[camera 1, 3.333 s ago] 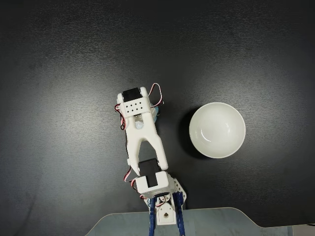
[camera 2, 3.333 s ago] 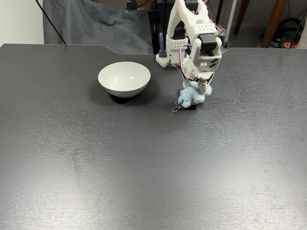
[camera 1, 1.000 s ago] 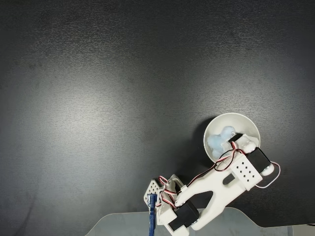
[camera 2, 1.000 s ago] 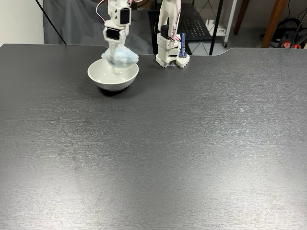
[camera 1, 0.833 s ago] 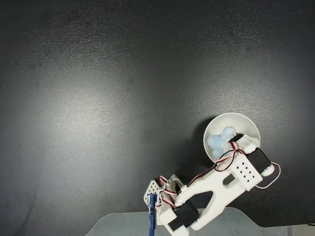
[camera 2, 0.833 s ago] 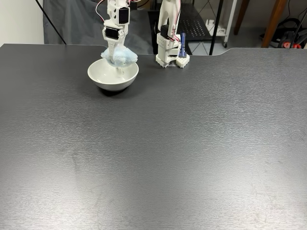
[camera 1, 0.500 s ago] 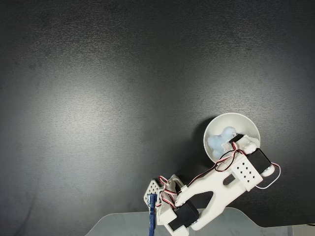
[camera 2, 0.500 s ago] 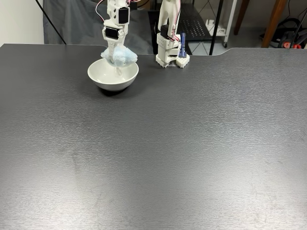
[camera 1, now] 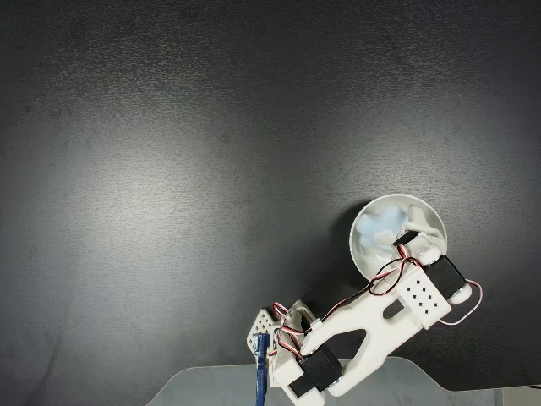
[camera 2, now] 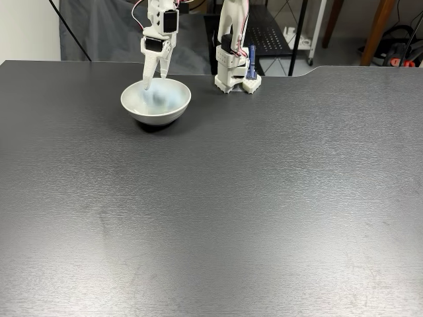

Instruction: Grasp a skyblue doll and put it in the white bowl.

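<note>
Both fixed views considered, the fluffy pale-blue plush doll (camera 2: 156, 98) is lying in the glossy white bowl (camera 2: 135, 109) beneath parted jaws (camera 2: 154, 78), so fur risks being snagged during withdrawal.

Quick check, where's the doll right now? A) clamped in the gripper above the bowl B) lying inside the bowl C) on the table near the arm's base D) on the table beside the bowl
B: the doll lies inside the bowl, and the gripper stands open just above it with nothing between its fingers.
</note>
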{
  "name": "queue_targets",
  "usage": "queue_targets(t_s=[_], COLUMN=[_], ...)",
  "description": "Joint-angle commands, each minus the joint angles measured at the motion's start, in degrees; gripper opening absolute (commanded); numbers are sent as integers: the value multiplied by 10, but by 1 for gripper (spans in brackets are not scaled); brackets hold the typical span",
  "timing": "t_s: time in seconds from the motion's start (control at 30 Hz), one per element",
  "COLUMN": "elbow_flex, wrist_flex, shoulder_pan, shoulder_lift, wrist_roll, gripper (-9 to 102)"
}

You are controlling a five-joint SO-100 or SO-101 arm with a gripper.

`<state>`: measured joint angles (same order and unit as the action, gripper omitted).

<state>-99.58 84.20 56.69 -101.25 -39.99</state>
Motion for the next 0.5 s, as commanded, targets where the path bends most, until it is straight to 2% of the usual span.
queue_targets(t_s=[0.0, 0.3, 0.47], elbow_flex=[4, 47, 192], wrist_flex=[4, -4, 5], shoulder_pan=[8, 11, 3], shoulder_lift=[-39, -57, -105], wrist_roll=[4, 11, 136], gripper=[44, 44, 44])
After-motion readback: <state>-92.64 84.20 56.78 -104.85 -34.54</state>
